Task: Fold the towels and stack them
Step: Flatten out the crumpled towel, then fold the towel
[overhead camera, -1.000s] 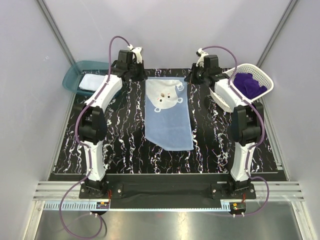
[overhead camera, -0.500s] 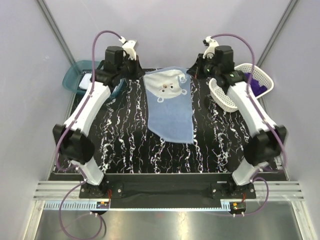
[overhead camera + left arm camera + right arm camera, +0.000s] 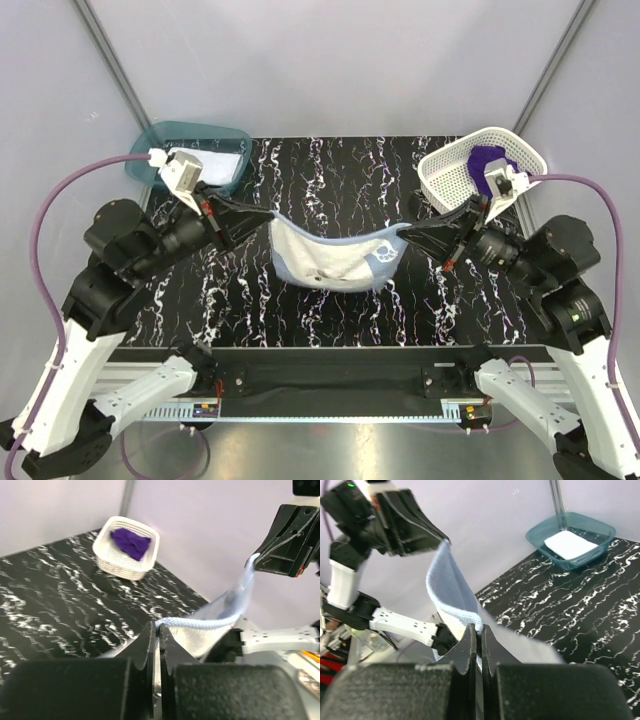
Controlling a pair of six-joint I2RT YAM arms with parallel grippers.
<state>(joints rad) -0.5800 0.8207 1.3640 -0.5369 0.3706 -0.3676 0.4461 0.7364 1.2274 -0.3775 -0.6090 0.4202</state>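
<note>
The light blue towel (image 3: 335, 262) with the bear print hangs slack in the air over the middle of the table, stretched between both arms. My left gripper (image 3: 268, 219) is shut on its left corner and my right gripper (image 3: 402, 237) is shut on its right corner. In the left wrist view the jaws (image 3: 159, 628) pinch the towel's edge (image 3: 210, 621), which runs up to the other gripper. The right wrist view shows the same grip (image 3: 481, 630) on the blue cloth (image 3: 451, 587). The white towel (image 3: 206, 165) lies in the bin. The purple towel (image 3: 490, 159) lies in the basket.
A teal translucent bin (image 3: 150, 150) stands at the far left corner of the black marbled table (image 3: 340, 170). A white mesh basket (image 3: 445, 170) stands at the far right corner. Grey walls close the far side and both flanks.
Both arms have swung back from the far edge toward the near side, lifting the blue towel's far corners. The towel lay flat before and now hangs between the grippers.
</note>
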